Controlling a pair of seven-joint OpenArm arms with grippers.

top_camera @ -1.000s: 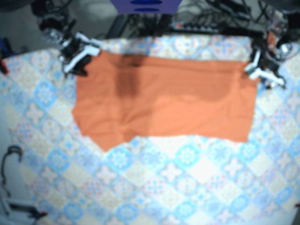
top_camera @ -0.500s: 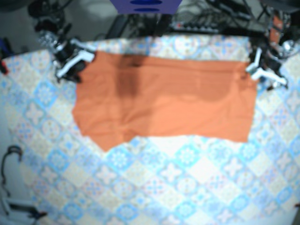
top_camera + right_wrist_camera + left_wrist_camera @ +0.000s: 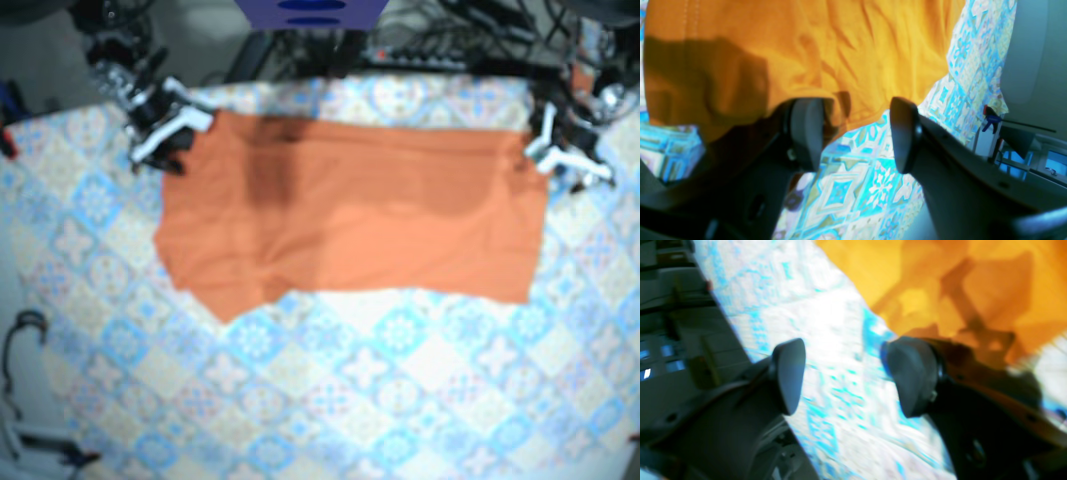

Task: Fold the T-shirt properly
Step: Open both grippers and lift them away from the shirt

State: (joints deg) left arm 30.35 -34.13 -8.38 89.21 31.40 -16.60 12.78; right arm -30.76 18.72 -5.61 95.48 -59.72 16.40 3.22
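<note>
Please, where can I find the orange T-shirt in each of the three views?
Base: the T-shirt lies spread flat across the upper middle of the picture.
Left wrist: it fills the upper right corner.
Right wrist: it covers the upper left and middle.
Shared landmark: the blue patterned tablecloth bordering the T-shirt.

Bright, soft, overexposed frames.
Left wrist view is motion-blurred; dark shadows cross the orange fabric T-shirt.
</note>
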